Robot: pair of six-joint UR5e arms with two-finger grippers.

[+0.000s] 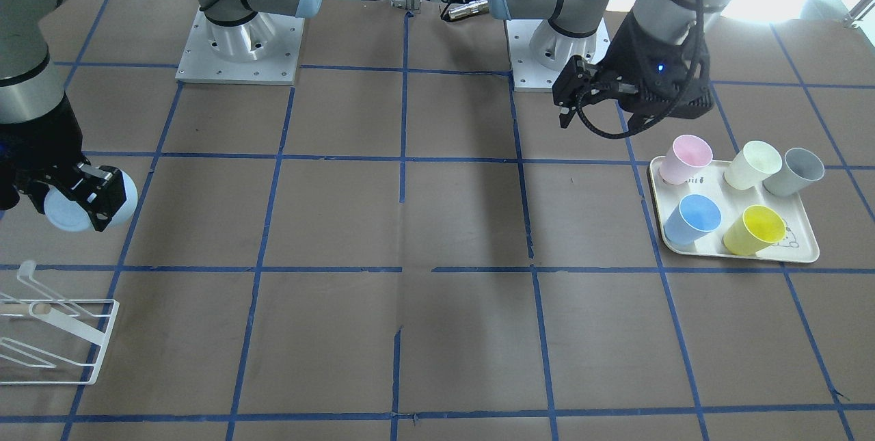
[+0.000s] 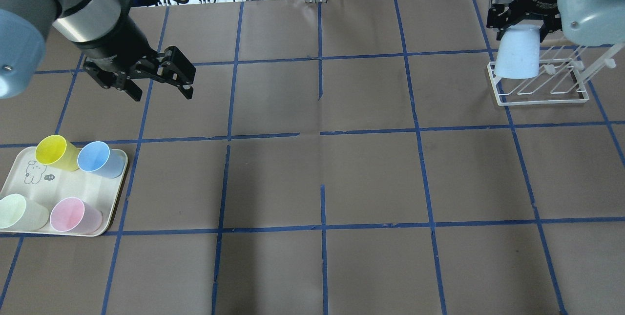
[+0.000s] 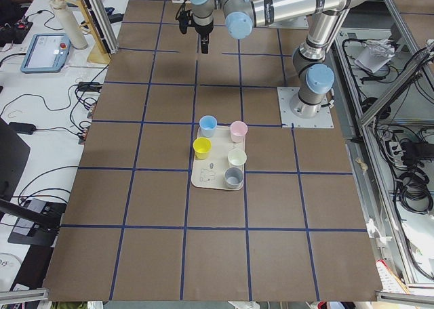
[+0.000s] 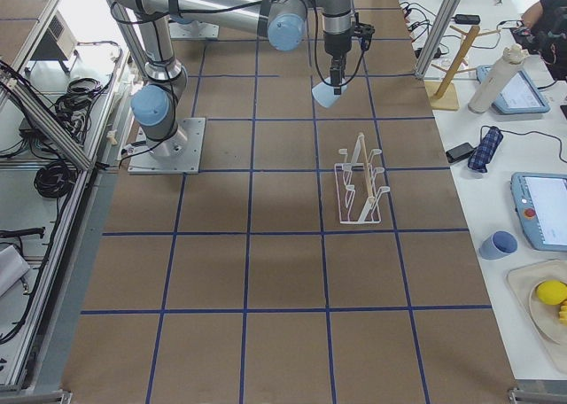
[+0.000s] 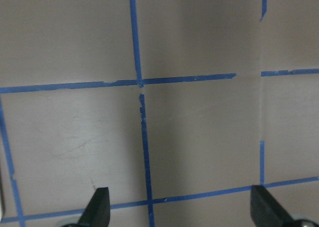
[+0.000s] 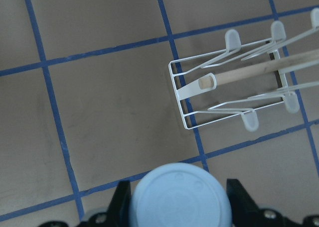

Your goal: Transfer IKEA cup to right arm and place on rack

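Observation:
My right gripper (image 2: 518, 31) is shut on the pale sky-blue IKEA cup (image 2: 517, 53). It grips near the closed base, with the rim pointing away, as the right wrist view shows (image 6: 182, 199). The cup hangs above the table, just off the near end of the white wire rack (image 2: 542, 83) with its wooden peg (image 6: 244, 75). In the front-facing view the cup (image 1: 72, 212) is above and behind the rack (image 1: 55, 335). My left gripper (image 2: 188, 83) is open and empty over bare table, its fingertips (image 5: 97, 207) wide apart.
A cream tray (image 2: 73, 185) at the robot's front left holds yellow (image 2: 56, 151), deeper blue (image 2: 97, 157), pink (image 2: 73, 213) and pale green (image 2: 19, 211) cups. A grey cup (image 1: 796, 171) also stands on it. Blue tape lines grid the brown table.

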